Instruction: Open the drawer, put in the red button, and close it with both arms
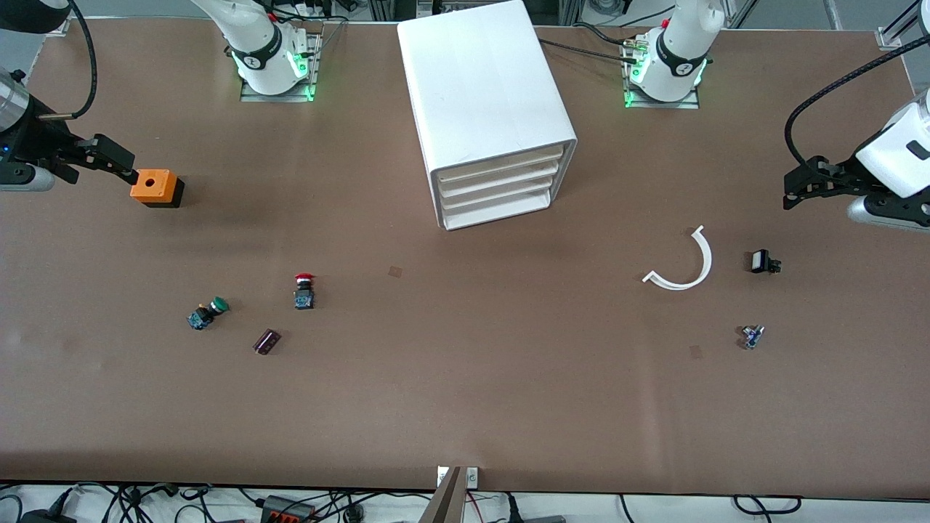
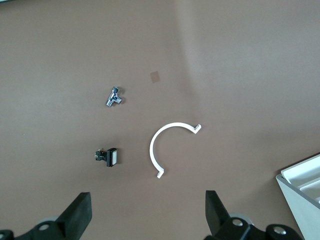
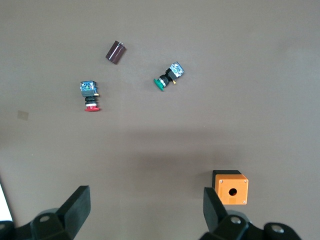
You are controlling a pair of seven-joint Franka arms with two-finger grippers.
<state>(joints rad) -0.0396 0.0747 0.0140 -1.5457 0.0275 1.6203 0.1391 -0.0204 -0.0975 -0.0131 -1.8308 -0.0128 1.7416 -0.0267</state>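
The white cabinet (image 1: 487, 109) stands at the middle of the table, near the arms' bases, with its drawers (image 1: 501, 185) all pushed in. The red button (image 1: 304, 290) lies on the table nearer the front camera, toward the right arm's end; it also shows in the right wrist view (image 3: 90, 96). My right gripper (image 1: 123, 165) hangs open and empty over the table beside the orange box (image 1: 155, 187), its fingers wide apart in the right wrist view (image 3: 145, 207). My left gripper (image 1: 792, 192) hangs open and empty over the table at the left arm's end (image 2: 147, 212).
A green-capped button (image 1: 208, 313) and a dark cylinder (image 1: 267, 341) lie near the red button. A white arc piece (image 1: 683, 265), a black switch (image 1: 763, 261) and a small metal part (image 1: 752, 336) lie toward the left arm's end.
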